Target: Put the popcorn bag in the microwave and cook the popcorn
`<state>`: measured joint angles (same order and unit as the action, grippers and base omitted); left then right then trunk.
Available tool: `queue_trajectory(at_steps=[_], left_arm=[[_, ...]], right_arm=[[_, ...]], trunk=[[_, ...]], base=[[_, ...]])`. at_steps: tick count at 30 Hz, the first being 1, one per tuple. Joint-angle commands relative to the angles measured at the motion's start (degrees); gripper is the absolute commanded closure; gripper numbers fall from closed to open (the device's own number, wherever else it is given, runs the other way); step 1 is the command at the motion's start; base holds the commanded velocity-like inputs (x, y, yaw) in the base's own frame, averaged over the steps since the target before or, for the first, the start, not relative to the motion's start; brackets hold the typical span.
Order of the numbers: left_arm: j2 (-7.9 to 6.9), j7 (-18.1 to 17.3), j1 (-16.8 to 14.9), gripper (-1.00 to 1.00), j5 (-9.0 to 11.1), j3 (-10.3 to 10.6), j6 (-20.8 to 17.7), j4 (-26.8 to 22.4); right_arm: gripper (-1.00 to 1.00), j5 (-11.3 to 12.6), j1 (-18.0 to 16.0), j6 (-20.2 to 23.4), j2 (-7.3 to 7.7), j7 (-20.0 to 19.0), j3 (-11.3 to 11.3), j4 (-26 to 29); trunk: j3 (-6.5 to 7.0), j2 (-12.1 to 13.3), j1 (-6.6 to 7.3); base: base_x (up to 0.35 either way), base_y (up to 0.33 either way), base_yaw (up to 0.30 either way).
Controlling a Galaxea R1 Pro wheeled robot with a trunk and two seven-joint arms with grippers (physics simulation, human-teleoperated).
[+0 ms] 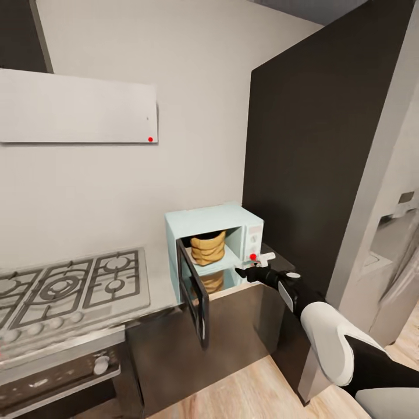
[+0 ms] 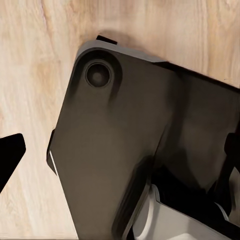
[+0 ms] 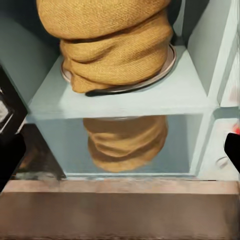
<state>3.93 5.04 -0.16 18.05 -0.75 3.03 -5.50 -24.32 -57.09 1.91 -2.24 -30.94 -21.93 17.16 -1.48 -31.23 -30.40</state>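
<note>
The pale-blue microwave [image 1: 210, 220] stands on the grey countertop [image 1: 160, 294] with its dark glass door [image 1: 195, 291] swung open toward me. The tan popcorn bag [image 1: 208, 247] sits upright inside on the round plate; the right wrist view shows the bag [image 3: 115, 45] close up, its reflection lying in the glossy slab below. My right gripper [image 1: 257, 266] hangs open just in front of the microwave's white control panel [image 1: 254, 238], touching nothing, with its dark fingertips [image 3: 10, 160] far apart. My left gripper [image 2: 120, 155] points down, open and holding nothing.
A gas hob [image 1: 70, 285] lies left of the microwave, with a steel oven [image 1: 58, 372] below and a white hood [image 1: 75, 107] above. A tall steel fridge [image 1: 384, 233] with a dark side stands at the right. My dark base [image 2: 125, 150] sits on the wood floor [image 2: 30, 75].
</note>
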Motion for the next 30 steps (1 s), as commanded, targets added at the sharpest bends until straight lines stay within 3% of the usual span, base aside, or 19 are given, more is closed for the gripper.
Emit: queue_trajectory(at_steps=[1, 5, 10, 13, 16, 17, 18, 19, 20, 23, 26, 28, 29, 30], left_arm=[[0.02, 0.15, -0.02, -1.00, 0.23, 0.00, 0.13, -0.04], [0.02, 0.15, -0.02, -1.00, 0.23, 0.04, 0.13, -0.04], [0.00, 0.15, -0.02, -1.00, 0.31, -0.12, 0.13, -0.12], [0.02, 0.15, -0.02, -1.00, 0.29, 0.18, 0.13, -0.14], [0.02, 0.15, -0.02, -1.00, 0.24, 0.28, 0.13, -0.16], [0.02, 0.15, -0.02, -1.00, 0.24, 0.29, 0.13, -0.10], [0.02, 0.15, -0.02, -1.00, 0.28, 0.21, 0.13, -0.02], [0.02, 0.15, -0.02, -1.00, 0.29, 0.13, 0.13, 0.01], [0.02, 0.15, -0.02, -1.00, 0.31, 0.09, 0.13, 0.09], [0.02, 0.15, -0.02, -1.00, 0.32, 0.11, 0.13, 0.13], [-0.11, 0.15, -0.02, -1.00, 0.40, -0.13, 0.13, 0.17], [-0.14, 0.15, -0.02, -1.00, 0.42, -0.19, 0.13, 0.21], [-0.21, 0.15, -0.02, -1.00, 0.48, -0.28, 0.13, 0.22], [-0.24, 0.15, -0.02, -1.00, 0.53, -0.29, 0.13, 0.21]], right_arm=[[-1.00, -0.39, -0.04, 0.20, -0.05, -0.35, -0.49, 0.08], [-1.00, -0.33, -0.04, 0.20, -0.01, -0.26, -0.49, 0.07], [-1.00, 0.01, -0.04, 0.49, 2.80, 0.52, -0.54, -3.47], [-1.00, -0.32, -0.04, 2.16, 6.88, 1.59, -0.46, -9.26], [-1.00, -1.69, 0.62, 3.55, 12.05, 2.52, -0.43, -16.53], [-1.00, -1.90, 2.73, 3.61, 13.87, 2.74, -0.43, -17.99], [-1.00, -2.01, 6.79, 3.62, 14.68, 2.86, -0.45, -18.55], [-1.00, -2.10, 9.11, 3.62, 14.87, 2.85, -0.43, -18.68], [-1.00, -2.19, 14.13, 3.63, 15.06, 2.93, -0.43, -18.84], [-1.00, -2.18, 19.62, 3.61, 15.02, 3.67, -0.40, -18.91], [-1.00, -2.10, 26.49, 3.04, 14.39, 10.27, -0.46, -18.91], [-1.00, -2.07, 28.79, 1.81, 14.32, 15.19, -0.48, -18.92], [-1.00, -2.05, 31.21, -0.12, 14.29, 19.48, -0.48, -18.97], [-1.00, -2.05, 32.05, -0.65, 14.29, 20.36, -0.48, -18.99]], trunk=[[-0.12, -0.11, 0.01], [-0.12, -0.11, 0.01], [-0.12, -0.11, 0.01], [-0.12, -0.11, 0.01], [-0.12, -0.11, 0.01], [-0.12, -0.11, 0.01], [-0.12, -0.11, 0.01], [-0.12, -0.11, 0.01], [-0.12, -0.11, 0.01], [-0.12, -0.11, 0.01], [-0.12, -0.11, 0.01], [-0.12, -0.11, 0.01], [-0.12, -0.11, 0.01], [-0.12, -0.11, 0.01]], base=[[-0.311, -0.076, 0.000], [-0.311, -0.076, 0.000], [-0.311, -0.076, 0.000], [-0.311, -0.076, 0.000], [-0.311, -0.076, 0.000], [-0.309, -0.076, 0.000], [-0.297, -0.075, 0.000], [-0.283, -0.075, 0.000], [-0.225, -0.031, 0.000], [-0.146, -0.009, 0.000], [-0.020, -0.001, 0.000], [-0.004, 0.000, 0.000], [0.000, 0.000, 0.000], [0.000, 0.000, 0.000]])
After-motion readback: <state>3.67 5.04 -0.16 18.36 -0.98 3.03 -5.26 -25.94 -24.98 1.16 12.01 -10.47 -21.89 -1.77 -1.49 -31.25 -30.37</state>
